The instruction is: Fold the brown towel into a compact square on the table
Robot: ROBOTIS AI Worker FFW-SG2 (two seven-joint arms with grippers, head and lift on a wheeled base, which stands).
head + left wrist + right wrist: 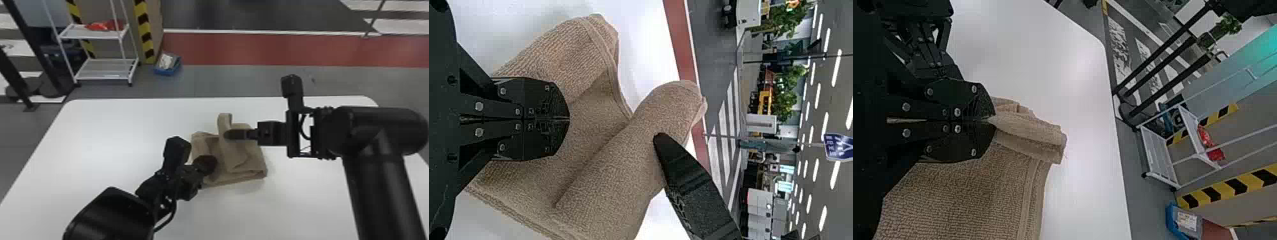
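The brown towel (255, 156) lies bunched and partly folded on the white table, with one narrow flap raised at its back. My right gripper (227, 134) reaches in from the right and holds that raised flap. In the right wrist view, the right gripper (989, 120) is shut, pinching a ridge of the towel (1028, 132). My left gripper (209, 164) is low over the towel's left part. In the left wrist view, the left gripper (568, 119) has its fingers together on the towel (604, 170), with cloth pinched between them.
The white table (95, 143) extends around the towel on all sides. Behind it on the floor stand a white wire rack (107, 68) with red items and a small blue bin (166, 71). Both arms flank the towel closely.
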